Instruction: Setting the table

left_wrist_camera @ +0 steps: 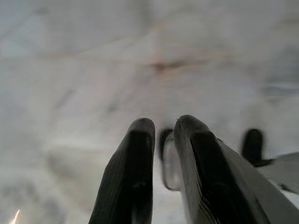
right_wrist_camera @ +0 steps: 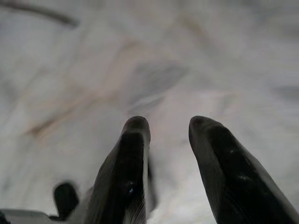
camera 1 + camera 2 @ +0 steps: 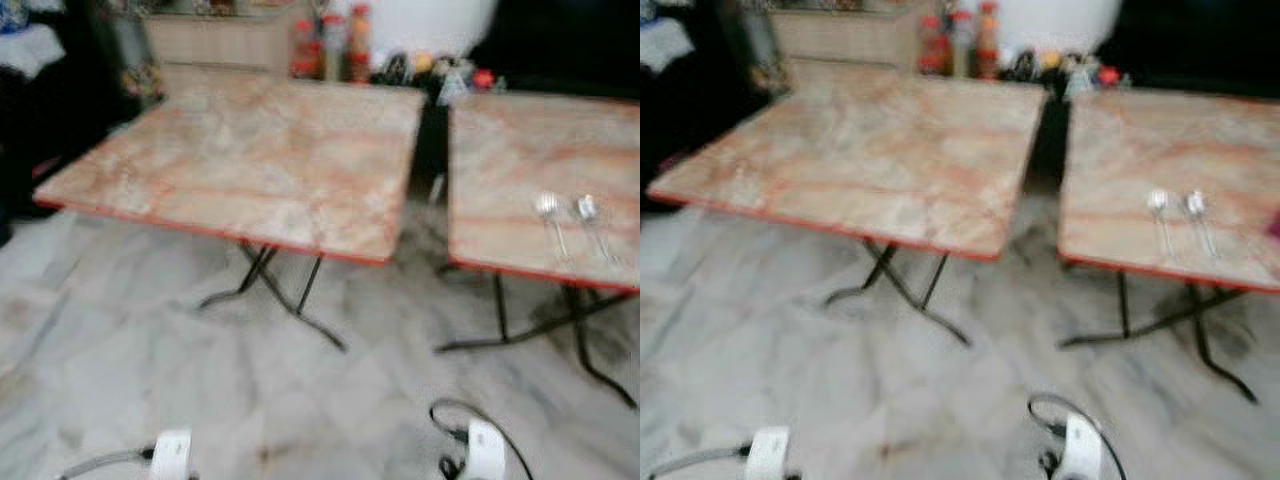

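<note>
Two folding tables with marble-pattern tops and red edges stand on a pale marble floor (image 3: 120, 330), side by side with a narrow gap between them. The left table (image 3: 250, 160) has a bare top; its dark crossed legs (image 3: 275, 285) show under the near edge. On the right table (image 3: 520, 170) lie two pieces of silver cutlery near the near edge, at about two o'clock from the robot: a fork (image 3: 551, 222) and, just beside it toward three o'clock, a spoon (image 3: 592, 222). Both lie with the heads toward twelve o'clock and the handles toward six o'clock, close to each other but apart. The head views are blurred, so small details of the cutlery cannot be read.

Behind the tables, at twelve o'clock, some bottles with red caps (image 3: 330, 45) stand in front of a light cabinet (image 3: 215, 40), with a group of small coloured objects (image 3: 440, 68) next to them.

Both arms hang low over the floor. The left gripper (image 1: 163, 128) points down at the marble floor with its fingers narrow, a thin gap between the tips, holding nothing. The right gripper (image 2: 169, 126) also points at the floor, its fingers moderately spread and with nothing between them. At six o'clock in the head views the white wrist parts (image 3: 485, 448) of the arms show, with a black cable (image 3: 455, 420) by the right one.
</note>
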### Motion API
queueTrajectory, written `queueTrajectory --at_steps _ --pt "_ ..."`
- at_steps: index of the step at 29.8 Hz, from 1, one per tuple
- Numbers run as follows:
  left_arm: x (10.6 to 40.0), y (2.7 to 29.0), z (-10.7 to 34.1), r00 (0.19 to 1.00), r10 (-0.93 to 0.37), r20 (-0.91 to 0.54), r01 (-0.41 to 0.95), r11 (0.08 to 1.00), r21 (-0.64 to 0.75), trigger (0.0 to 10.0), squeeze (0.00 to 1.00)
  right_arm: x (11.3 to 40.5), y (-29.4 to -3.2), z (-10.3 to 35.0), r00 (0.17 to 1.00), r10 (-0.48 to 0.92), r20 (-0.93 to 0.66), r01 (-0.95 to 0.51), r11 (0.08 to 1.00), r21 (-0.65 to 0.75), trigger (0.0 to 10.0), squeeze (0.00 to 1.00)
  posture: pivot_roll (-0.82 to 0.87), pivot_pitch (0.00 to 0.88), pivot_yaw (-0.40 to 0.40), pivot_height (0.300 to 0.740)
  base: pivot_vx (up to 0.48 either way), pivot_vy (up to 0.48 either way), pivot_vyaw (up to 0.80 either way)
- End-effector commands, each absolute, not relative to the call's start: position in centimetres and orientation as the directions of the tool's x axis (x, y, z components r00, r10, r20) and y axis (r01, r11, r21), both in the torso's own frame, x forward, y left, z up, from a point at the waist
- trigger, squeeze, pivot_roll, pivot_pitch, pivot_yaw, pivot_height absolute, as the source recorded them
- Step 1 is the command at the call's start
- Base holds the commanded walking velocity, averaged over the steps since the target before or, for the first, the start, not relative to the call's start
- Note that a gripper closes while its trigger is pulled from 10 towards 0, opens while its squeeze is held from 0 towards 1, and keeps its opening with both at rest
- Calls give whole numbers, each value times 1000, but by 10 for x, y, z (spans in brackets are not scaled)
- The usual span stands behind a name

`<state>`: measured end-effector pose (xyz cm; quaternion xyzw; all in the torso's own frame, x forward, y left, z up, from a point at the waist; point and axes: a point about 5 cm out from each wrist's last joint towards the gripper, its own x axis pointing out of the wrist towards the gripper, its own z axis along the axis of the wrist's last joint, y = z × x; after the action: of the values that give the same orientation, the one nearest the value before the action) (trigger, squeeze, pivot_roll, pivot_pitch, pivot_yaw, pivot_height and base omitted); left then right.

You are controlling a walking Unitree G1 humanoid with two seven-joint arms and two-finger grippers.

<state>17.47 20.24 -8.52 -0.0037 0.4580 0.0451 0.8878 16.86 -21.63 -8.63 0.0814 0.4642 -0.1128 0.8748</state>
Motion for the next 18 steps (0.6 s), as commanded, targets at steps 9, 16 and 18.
queueTrajectory --at_steps 9,16,18 --pt "176 209 -83 580 90 -810 -73 996 59 10000 0 169 -207 -88 555 -108 -825 281 957 64 10000 0 43 0 -13 728 0 -470 0" --pt "179 208 -82 586 88 -806 -68 996 59 10000 0 167 -207 -88 557 -103 -824 284 956 72 10000 0 43 0 -13 728 0 -468 0" --pt "179 208 -82 587 88 -805 -69 996 59 10000 0 167 -207 -88 557 -103 -824 283 956 72 10000 0 43 0 -13 728 0 -458 0"
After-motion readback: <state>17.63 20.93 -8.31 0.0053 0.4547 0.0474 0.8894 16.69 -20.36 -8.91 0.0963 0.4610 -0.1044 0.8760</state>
